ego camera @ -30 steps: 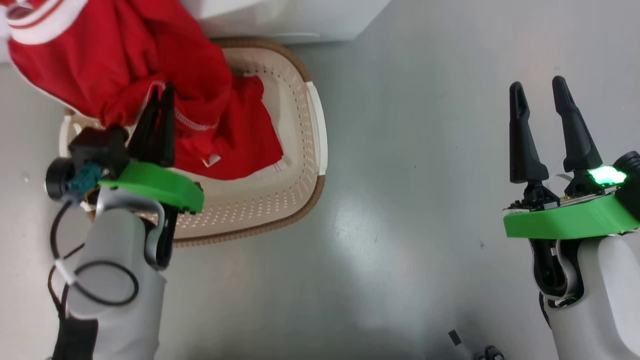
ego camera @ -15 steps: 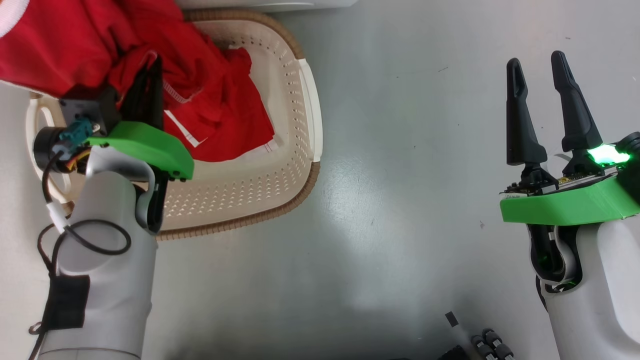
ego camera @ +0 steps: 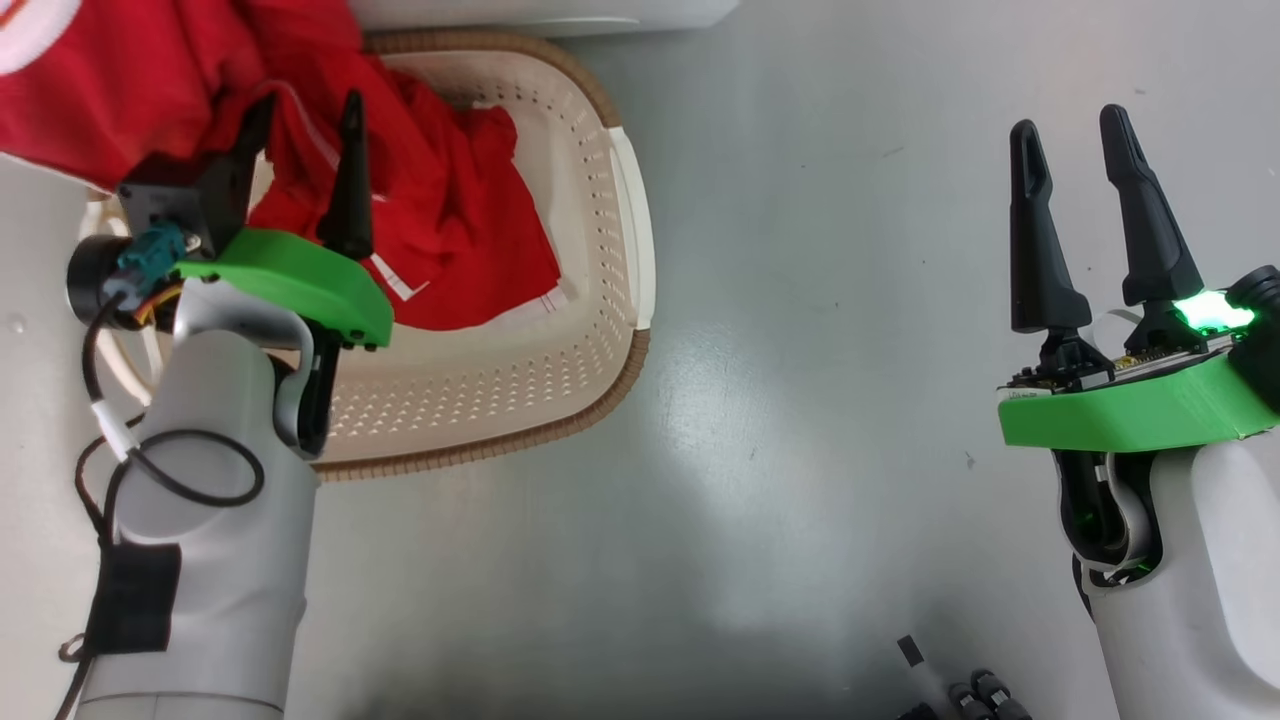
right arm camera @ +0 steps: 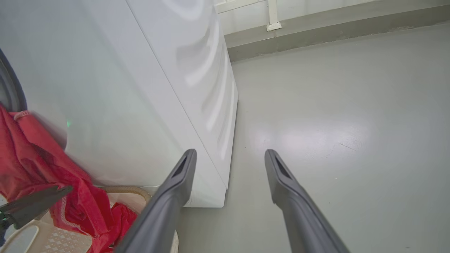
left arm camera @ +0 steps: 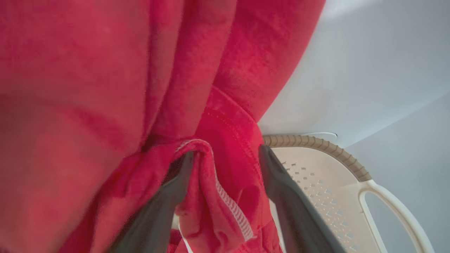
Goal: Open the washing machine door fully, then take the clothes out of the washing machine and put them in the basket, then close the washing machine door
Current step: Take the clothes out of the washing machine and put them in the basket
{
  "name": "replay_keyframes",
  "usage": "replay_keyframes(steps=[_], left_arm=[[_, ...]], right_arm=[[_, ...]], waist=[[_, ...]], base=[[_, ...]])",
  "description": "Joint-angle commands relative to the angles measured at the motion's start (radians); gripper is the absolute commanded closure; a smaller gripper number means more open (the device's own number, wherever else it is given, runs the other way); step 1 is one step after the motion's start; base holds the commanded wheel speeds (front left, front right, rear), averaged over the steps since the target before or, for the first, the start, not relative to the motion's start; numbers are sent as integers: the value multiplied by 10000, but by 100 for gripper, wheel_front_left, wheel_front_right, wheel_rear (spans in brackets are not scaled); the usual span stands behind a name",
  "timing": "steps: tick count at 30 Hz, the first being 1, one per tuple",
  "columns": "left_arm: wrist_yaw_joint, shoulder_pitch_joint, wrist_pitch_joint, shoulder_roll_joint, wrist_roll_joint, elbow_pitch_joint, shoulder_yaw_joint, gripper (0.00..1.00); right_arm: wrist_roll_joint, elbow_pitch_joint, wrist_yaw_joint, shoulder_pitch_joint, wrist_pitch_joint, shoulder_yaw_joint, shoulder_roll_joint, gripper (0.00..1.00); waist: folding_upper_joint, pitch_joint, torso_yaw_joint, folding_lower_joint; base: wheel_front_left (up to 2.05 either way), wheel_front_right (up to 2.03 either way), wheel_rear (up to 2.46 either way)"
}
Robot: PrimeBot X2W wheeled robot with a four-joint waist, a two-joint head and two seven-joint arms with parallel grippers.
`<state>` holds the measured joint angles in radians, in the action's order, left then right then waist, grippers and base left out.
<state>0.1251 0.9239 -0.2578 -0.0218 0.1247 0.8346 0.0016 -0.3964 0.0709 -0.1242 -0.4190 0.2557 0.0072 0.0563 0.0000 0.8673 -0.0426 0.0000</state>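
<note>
The red clothes (ego camera: 450,220) hang from the upper left down into the cream basket (ego camera: 640,250), partly draped over its far left side. My left gripper (ego camera: 308,100) is over the basket, open, its two dark fingers spread on either side of a fold of the red cloth. In the left wrist view that loose hemmed fold of the clothes (left arm camera: 88,88) lies between the parted fingers of the gripper (left arm camera: 226,154), above the basket rim (left arm camera: 316,142). My right gripper (ego camera: 1067,120) is open and holds nothing, over bare floor far to the right. The white washing machine (right arm camera: 140,88) stands behind the basket (right arm camera: 123,189).
Glossy grey floor (ego camera: 800,400) lies between basket and right arm. Small dark parts (ego camera: 960,690) sit at the bottom edge. In the right wrist view a wall base (right arm camera: 316,21) runs behind the machine, and a dark curved rim (right arm camera: 7,88) shows at the left edge.
My left gripper was shut on the red cloth and has now opened, its fingers spread apart with the fold loose between them. The right arm has stayed put.
</note>
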Motion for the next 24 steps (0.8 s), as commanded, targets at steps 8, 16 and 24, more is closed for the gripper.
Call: replay_keyframes(steps=[8, 16, 24], left_arm=[[55, -1120, -40, -291, 316, -1181, 81, 0], [24, -2169, -40, -287, 226, -2697, 251, 0], [-96, -3831, -40, -286, 441, -4699, 770, 0]], right_arm=[[123, -98, -65, 331, 61, 112, 2, 0], [133, -59, -65, 548, 61, 57, 96, 0], [97, 54, -65, 875, 61, -2, 133, 0]], waist=[[0, -560, 281, 0], [0, -996, 470, 0], [0, -1510, 602, 0]], base=[[0, 0, 0], [0, 0, 0], [0, 0, 0]])
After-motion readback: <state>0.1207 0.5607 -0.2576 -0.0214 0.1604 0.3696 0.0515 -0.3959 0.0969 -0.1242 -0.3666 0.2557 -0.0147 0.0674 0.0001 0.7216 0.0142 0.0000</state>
